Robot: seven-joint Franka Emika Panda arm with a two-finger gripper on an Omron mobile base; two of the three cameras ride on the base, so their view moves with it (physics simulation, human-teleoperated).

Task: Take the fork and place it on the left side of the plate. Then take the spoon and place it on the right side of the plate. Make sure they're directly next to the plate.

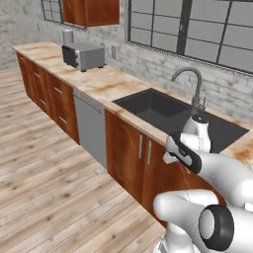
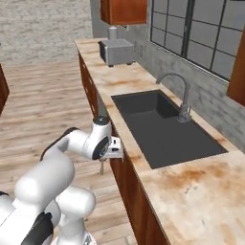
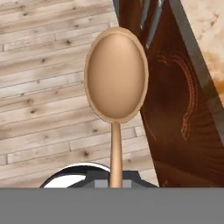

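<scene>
Spoon (image 3: 116, 76), a single brown wooden one with an oval bowl and thin handle, is clamped in the closed gripper (image 2: 102, 165), its bowl pointing down past the fingertips toward the pale plank floor (image 3: 43, 87). One white arm (image 2: 81, 143) reaches forward at cabinet height, wrist bent downward, just beside the reddish-brown cabinet front (image 3: 175, 109) below the marbled counter (image 2: 191, 191). One dark sink (image 2: 158, 124) lies in the counter near the hand.

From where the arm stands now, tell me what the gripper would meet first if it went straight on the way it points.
The gripper points down, holding the spoon beside the cabinet front. Straight on, the spoon's bowl would likely meet the wooden floor first, though the depth is hard to judge.
</scene>
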